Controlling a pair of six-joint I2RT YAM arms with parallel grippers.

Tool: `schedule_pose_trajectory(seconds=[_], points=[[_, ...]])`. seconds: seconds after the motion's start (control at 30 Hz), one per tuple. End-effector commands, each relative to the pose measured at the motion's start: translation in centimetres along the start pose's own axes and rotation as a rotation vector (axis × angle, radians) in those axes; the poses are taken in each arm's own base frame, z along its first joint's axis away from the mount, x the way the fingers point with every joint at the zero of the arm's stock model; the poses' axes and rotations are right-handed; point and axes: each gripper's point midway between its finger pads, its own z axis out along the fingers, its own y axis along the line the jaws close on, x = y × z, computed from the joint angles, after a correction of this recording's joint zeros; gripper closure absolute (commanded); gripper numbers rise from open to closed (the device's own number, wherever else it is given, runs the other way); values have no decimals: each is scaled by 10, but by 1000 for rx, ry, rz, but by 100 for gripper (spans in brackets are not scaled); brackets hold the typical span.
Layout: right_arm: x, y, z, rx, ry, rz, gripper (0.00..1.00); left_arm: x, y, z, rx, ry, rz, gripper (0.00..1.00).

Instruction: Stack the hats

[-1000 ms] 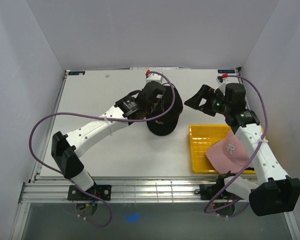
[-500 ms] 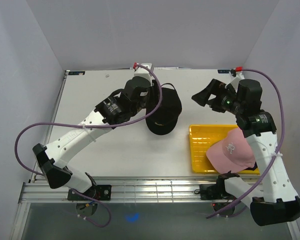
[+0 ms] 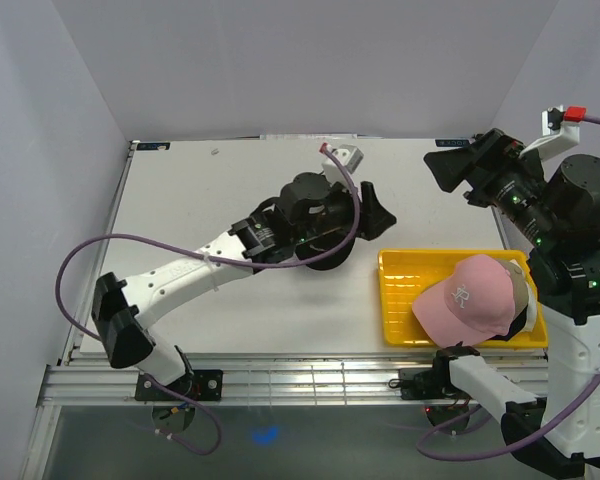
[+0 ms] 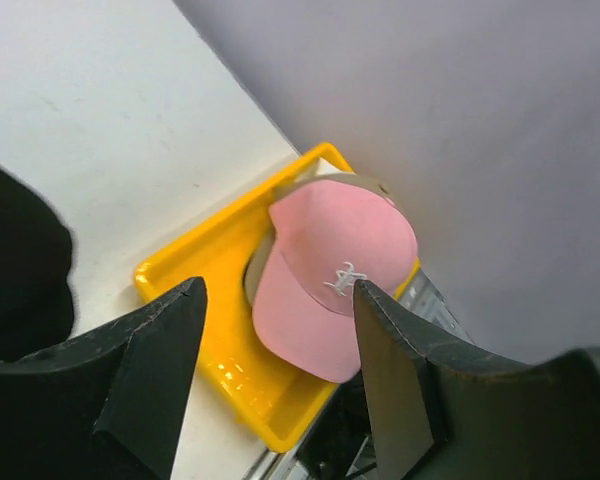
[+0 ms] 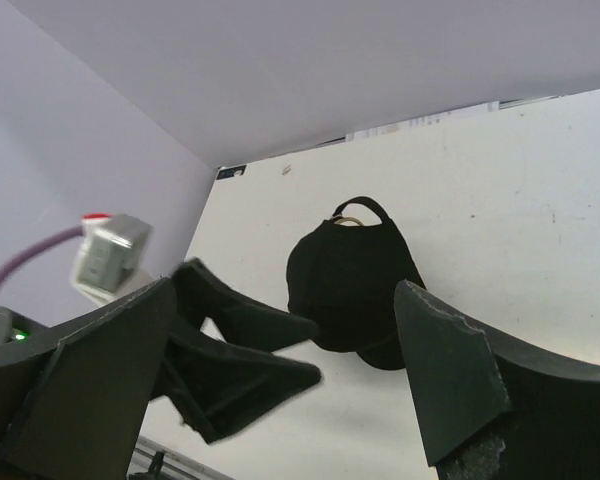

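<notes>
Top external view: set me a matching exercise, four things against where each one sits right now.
1. pink cap
2. black cap
3. tan cap
4. right tool

A. on the table, below the open left tool
B. open, empty, held up at the far right
C. top of the pile in the yellow tray
D. under the pink cap, only its edge showing

Pairs: 1-C, 2-A, 3-D, 4-B.

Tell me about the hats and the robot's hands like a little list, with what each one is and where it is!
pink hat: top of the pile in the yellow tray
tan hat: under the pink one
black hat: alone on the table, outside the tray
left gripper: open, empty, up above the black hat
right gripper: open, empty, up in the air
</notes>
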Motion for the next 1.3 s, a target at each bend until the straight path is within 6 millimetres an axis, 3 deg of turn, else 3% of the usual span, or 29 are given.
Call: schedule_pose_trajectory(seconds=[0.0,0.03,0.1,0.13,0.23,0.33,0.37,0.47,0.7,0.9,0.97,1.13,1.27], points=[[-2,12,8,-37,46,30,5,30,-53,25,224,27,-11,28],[-8,18,8,-60,42,31,5,50,-69,39,281,43,4,27],[-9,30,7,-113,56,38,5,67,-83,54,313,46,40,26],[-11,34,7,-128,56,39,5,89,-90,67,335,69,58,25],[-8,37,9,-146,79,48,5,124,-108,94,375,94,114,24],[1,40,13,-173,122,73,5,139,-129,108,436,96,150,24],[8,42,15,-196,156,86,5,158,-126,119,439,127,157,24],[14,44,17,-220,184,103,4,177,-134,129,470,143,163,24],[28,40,19,-225,225,112,4,186,-139,138,460,116,182,23],[35,38,16,-235,237,113,3,178,-141,150,444,73,216,21],[39,37,17,-239,251,117,3,191,-137,158,439,105,226,21],[41,40,15,-256,255,117,3,197,-132,175,411,106,250,21],[45,39,17,-264,268,122,2,214,-119,193,362,126,273,23]])
